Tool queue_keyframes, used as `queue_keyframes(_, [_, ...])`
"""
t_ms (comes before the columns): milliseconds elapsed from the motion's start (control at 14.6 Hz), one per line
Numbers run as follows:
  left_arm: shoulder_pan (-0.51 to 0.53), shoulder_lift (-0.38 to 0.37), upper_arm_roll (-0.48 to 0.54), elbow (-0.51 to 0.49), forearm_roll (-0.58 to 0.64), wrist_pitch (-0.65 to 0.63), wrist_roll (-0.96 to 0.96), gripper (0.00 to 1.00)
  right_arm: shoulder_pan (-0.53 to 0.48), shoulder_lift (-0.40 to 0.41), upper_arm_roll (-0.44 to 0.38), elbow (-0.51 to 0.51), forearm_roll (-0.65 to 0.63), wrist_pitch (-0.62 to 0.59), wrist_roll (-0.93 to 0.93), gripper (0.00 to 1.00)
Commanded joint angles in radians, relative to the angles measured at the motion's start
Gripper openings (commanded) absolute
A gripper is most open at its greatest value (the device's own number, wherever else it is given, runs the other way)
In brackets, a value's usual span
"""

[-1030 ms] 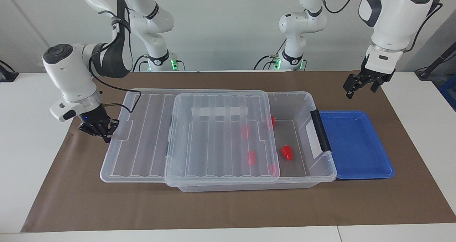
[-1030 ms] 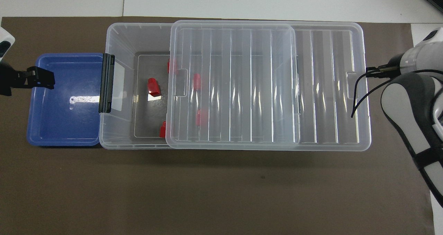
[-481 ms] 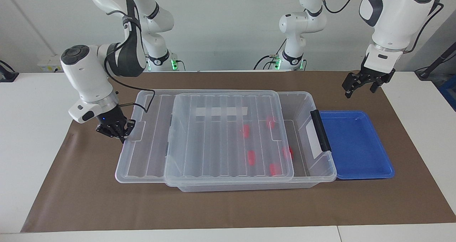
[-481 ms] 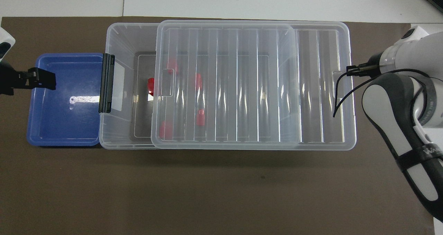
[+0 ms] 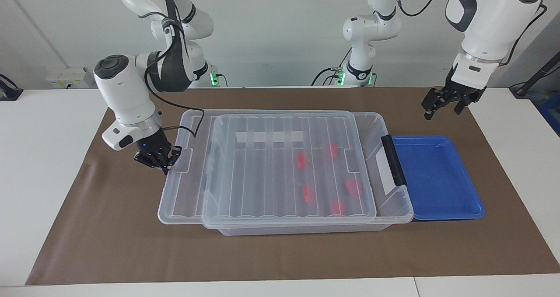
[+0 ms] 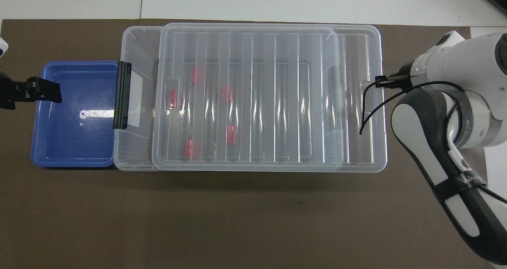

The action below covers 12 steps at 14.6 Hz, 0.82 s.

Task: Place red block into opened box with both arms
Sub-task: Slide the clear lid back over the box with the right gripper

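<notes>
Resting lid [image 5: 271,157]: covers most of the box [image 5: 396,203], red blocks [image 5: 308,193] beneath.
Right hand [image 5: 162,165]: clenched, at the lid's end.
Left hand [image 5: 442,105]: released, above the counter [image 5: 490,244].

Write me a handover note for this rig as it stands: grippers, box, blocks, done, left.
Right gripper: shut, at the end of the lid toward the right arm's end of the table; whether it is pinching or just pushing the lid is unclear.
Left gripper: open, empty, waiting over the mat by the blue tray.
Box: lid covers most of it, only a strip by the black latch is uncovered.
Red blocks: five in the box, under the lid.
Done: blocks are in; blue tray is empty.
Left: likely slide the lid fully home.
</notes>
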Motion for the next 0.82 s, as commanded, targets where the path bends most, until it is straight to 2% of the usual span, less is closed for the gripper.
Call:
queue_keyframes(0, [0.020, -0.014, 0.004, 0.005, -0.012, -0.016, 0.029, 1.00, 0.009, 0.007, 0.007, 0.004, 0.025, -0.003, 0.008, 0.00])
queue_keyframes(549, [0.020, -0.014, 0.006, 0.005, -0.014, -0.016, 0.058, 1.00, 0.021, 0.003, 0.051, 0.001, 0.026, -0.005, 0.009, 0.00])
queue_keyframes(755, [0.020, -0.018, 0.007, -0.001, -0.026, -0.013, 0.072, 1.00, 0.021, 0.003, 0.056, 0.001, 0.089, -0.005, 0.017, 0.00])
